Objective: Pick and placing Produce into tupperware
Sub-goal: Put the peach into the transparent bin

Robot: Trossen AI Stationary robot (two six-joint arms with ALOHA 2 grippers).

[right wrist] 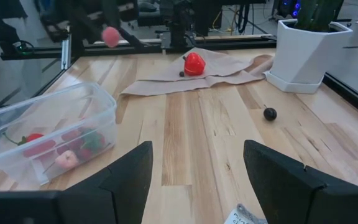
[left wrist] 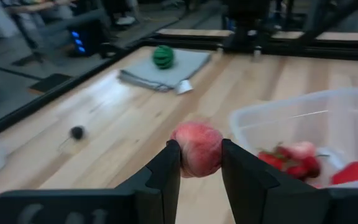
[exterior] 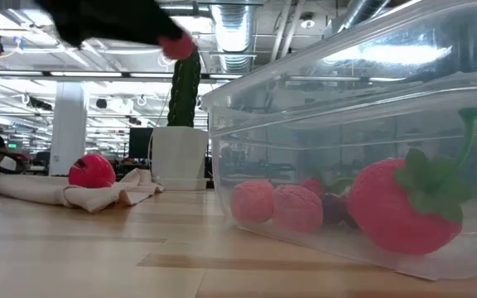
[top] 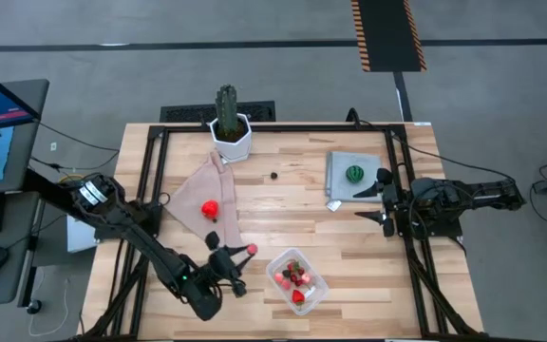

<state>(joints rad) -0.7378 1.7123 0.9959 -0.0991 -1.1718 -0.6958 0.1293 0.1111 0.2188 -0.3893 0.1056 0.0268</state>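
- The left gripper hangs above the counter, just beside the clear tub on the side toward the cloth; its jaws pinch a small pink-red fruit.
- In the high view that fruit shows at the tip of the jaws, short of the tub's rim and not yet over the opening.
- The step in hand looks like the carry: the piece is gripped and lifted, with the drop still to come.
- The tub already holds several red and pink pieces, a strawberry among them.
- The next move calls for bringing the fruit over the tub's opening, lowering it inside the walls, then spreading the jaws so it falls among the others.
- The tub is light and see-through, so a knock on its rim could shove it; a clean approach from above seems safest.
- Still out on the counter: a red tomato-like piece on the pink cloth, a dark berry on the bare wood, and a green striped ball on the grey mat.
- The right gripper waits by the grey mat, jaws spread and holding nothing.
- A cactus in a white pot stands at the far edge.
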